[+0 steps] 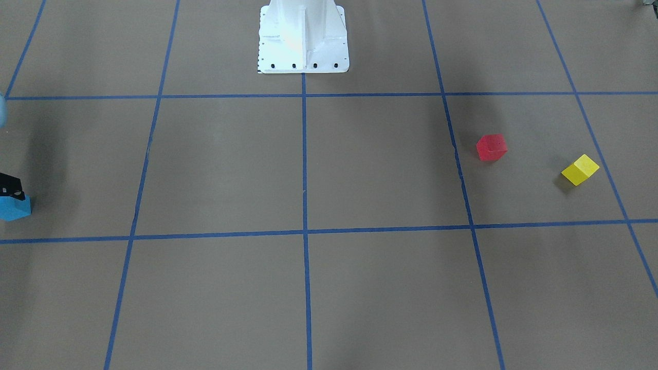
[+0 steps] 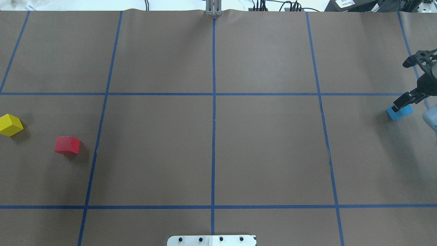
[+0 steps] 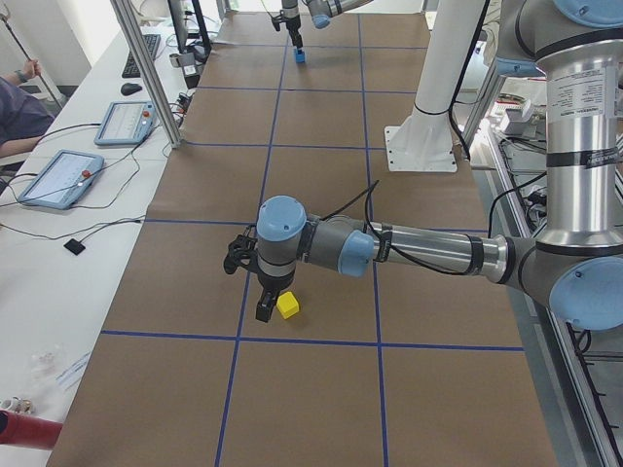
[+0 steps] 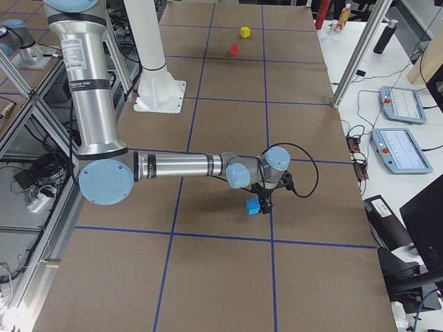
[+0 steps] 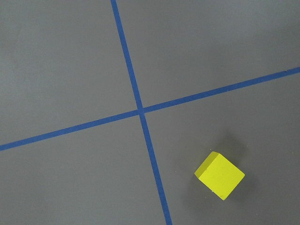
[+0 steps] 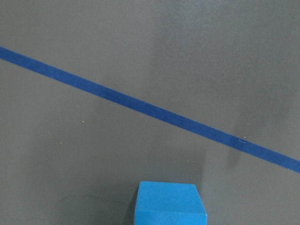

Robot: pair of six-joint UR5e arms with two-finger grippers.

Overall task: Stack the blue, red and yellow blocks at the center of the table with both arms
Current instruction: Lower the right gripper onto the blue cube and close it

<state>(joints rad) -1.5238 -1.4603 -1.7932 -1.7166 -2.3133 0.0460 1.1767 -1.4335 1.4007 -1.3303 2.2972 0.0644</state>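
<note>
The blue block [image 2: 399,112] lies at the table's far right, also in the right wrist view [image 6: 169,204]. My right gripper [image 2: 401,86] is open above it, one finger [image 1: 11,186] right over the block's edge, the other well apart. The red block [image 2: 67,145] and the yellow block [image 2: 10,125] lie on the far left, apart from each other. My left gripper [image 3: 263,297] shows only in the exterior left view, close beside the yellow block [image 3: 287,306]; it is open. The left wrist view shows the yellow block [image 5: 219,176] resting on the table.
Brown paper with a blue tape grid [image 2: 213,136] covers the table. The white robot base [image 1: 303,38] stands at the near middle edge. A side bench with tablets [image 3: 68,175] and metal posts [image 3: 146,73] runs along the far side.
</note>
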